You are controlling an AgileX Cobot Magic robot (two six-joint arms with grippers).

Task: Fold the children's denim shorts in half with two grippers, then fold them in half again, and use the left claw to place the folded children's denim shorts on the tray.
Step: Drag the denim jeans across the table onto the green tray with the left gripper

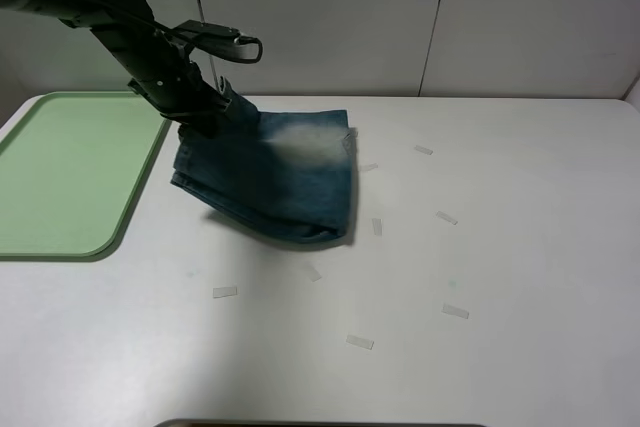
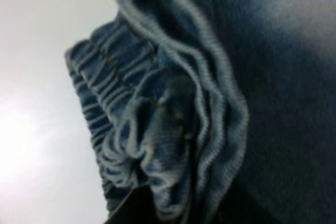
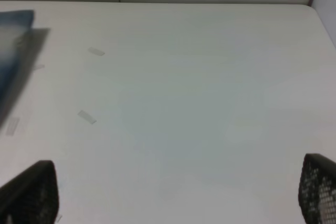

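Fingers of the left claw (image 1: 205,112) are pinching the bunched waistband corner of the folded shorts (image 1: 275,182), lifting that side while the far edge is sagging onto the white table (image 1: 500,277) just beside the green tray (image 1: 70,172). Right claw (image 3: 173,192) is hanging over bare table with its fingers (image 3: 31,192) spread wide, holding nothing. Little tape scraps (image 1: 225,292) are lying around.

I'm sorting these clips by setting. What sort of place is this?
Probably a robotics lab bench: a bare white table dotted with small tape markers, plain pale wall panels behind, and a green tray beside the denim shorts.
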